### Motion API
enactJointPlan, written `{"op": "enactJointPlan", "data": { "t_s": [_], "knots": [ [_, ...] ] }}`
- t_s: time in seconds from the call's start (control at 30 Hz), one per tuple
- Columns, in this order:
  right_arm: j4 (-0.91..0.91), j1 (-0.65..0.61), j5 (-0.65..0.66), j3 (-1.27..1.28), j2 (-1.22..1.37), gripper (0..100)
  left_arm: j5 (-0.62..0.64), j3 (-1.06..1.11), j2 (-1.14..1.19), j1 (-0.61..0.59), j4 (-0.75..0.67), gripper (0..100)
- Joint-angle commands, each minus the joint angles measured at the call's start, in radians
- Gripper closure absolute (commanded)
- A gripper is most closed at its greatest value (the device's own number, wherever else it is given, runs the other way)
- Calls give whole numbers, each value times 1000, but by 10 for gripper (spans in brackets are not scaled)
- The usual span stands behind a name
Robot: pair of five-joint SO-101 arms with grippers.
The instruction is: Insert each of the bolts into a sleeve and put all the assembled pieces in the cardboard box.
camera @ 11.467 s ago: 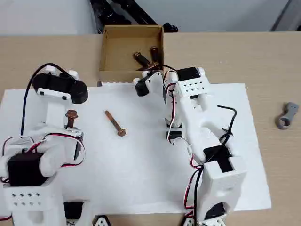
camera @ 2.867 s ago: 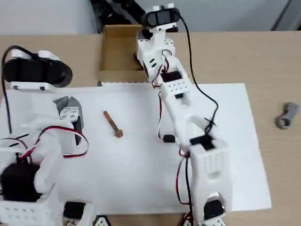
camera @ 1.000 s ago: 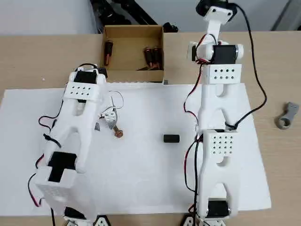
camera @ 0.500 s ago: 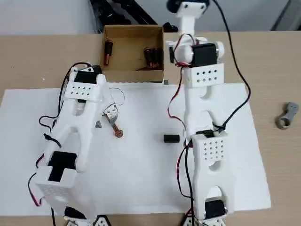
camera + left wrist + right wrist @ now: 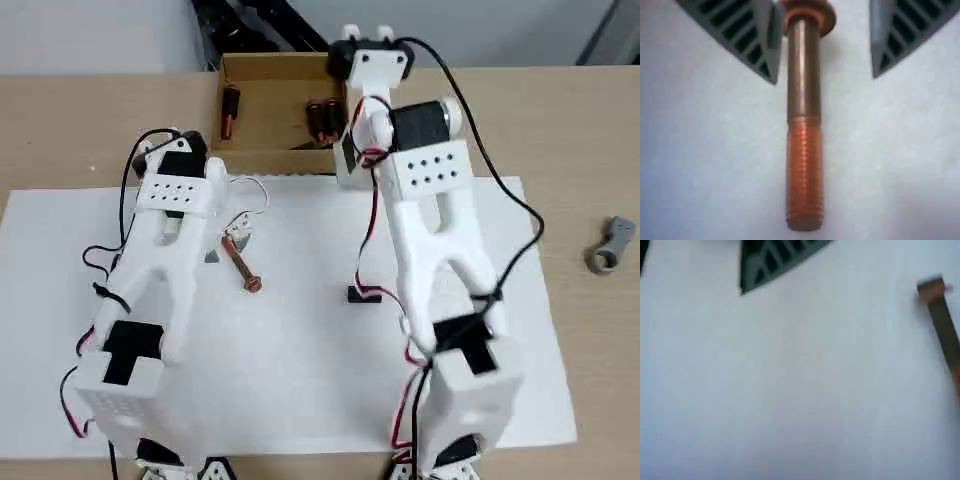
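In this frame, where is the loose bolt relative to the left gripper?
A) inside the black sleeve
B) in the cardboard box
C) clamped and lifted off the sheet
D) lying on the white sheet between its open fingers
D: the left wrist view shows the bolt flat on the white sheet, with the left gripper open on either side of its head end.

Light wooden tabletop, white sheet spread across middle. Pale grey surface beyond far edge. Small grey part lies at right.
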Motion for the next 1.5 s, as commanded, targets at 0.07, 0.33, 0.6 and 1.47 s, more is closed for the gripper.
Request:
{"op": "enactJointPlan", "data": {
  "t_s": [0.07, 0.33, 0.6, 1.47],
  "knots": [
    [-2, 1, 14, 258, -222, 872, 46, -33, -5, 14, -35, 885],
    [-16, 1, 11, 572, -400, 872, 66, 39, -5, 66, -121, 885],
    [-16, 1, 8, 710, -443, 872, 80, 124, -3, 64, -218, 885],
    [-18, 1, 6, 786, -443, 876, -6, -50, 285, 38, -69, 996]
  ]
}}
